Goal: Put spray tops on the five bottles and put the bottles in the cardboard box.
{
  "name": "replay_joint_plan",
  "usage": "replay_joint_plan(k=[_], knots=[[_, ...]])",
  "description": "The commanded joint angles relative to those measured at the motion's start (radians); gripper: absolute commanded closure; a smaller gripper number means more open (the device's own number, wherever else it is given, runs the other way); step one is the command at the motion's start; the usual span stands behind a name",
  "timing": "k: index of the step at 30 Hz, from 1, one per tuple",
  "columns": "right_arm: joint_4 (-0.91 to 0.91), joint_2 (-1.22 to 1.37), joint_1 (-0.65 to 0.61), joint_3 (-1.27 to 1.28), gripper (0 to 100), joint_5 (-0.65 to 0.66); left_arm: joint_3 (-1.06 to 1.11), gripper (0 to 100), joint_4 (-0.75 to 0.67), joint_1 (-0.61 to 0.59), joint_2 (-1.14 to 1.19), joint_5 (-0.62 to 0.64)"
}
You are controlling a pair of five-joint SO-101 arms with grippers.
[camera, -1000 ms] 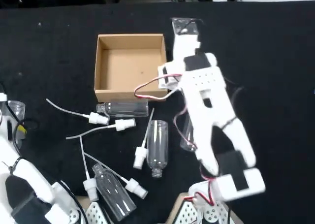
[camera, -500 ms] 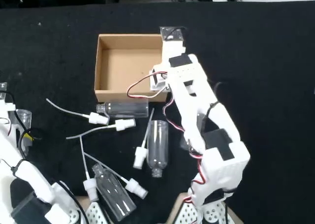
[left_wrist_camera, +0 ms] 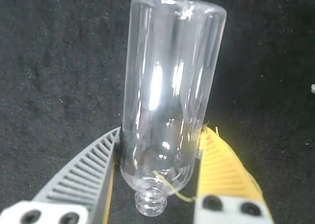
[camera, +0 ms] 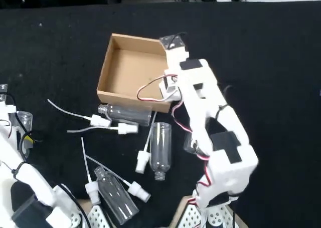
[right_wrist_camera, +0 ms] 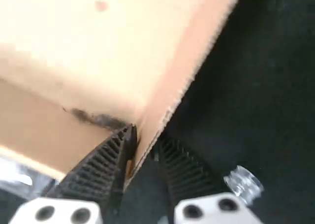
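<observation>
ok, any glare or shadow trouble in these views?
Left wrist view: white glare streaks run down the held bottle in the left gripper. High view: thin highlights on the middle bottle; the black table shows hardly any shadows. Right wrist view: the cardboard box wall is brightly lit, with a dark patch near the right gripper at its corner.

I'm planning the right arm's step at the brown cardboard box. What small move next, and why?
Probably open the right gripper and lift off the brown cardboard box: it is shut on a wall by a corner, while the left gripper holds a clear plastic bottle with a bare neck.
</observation>
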Motion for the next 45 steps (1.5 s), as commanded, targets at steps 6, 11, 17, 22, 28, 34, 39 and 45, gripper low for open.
replay_joint_plan(k=[6,11,17,22,28,34,39,45], knots=[[-0.003,-0.22,0.132,0.111,98.8,0.35,-0.007,88,-0.006,-0.005,0.0,-0.009],[-0.005,-0.22,0.138,0.139,98.8,0.445,-0.007,88,-0.006,-0.002,0.0,-0.009],[-0.005,-0.229,0.069,0.139,98.2,0.255,-0.007,88,-0.006,-0.002,0.002,-0.005],[0.0,-0.229,0.025,0.137,82.0,0.121,-0.005,88,-0.006,-0.01,0.011,-0.005],[0.072,-0.34,0.028,0.119,71.2,0.091,0.024,86,-0.015,-0.01,0.011,-0.009],[0.244,-0.601,0.037,0.127,71.4,0.091,0.027,77,-0.015,-0.012,0.011,-0.023],[0.253,-0.742,0.087,0.3,71.1,0.097,0.03,77,-0.015,-0.065,0.011,-0.186],[0.058,-0.889,0.117,0.63,71.2,0.092,0.047,77,-0.061,-0.102,0.011,-0.295]])
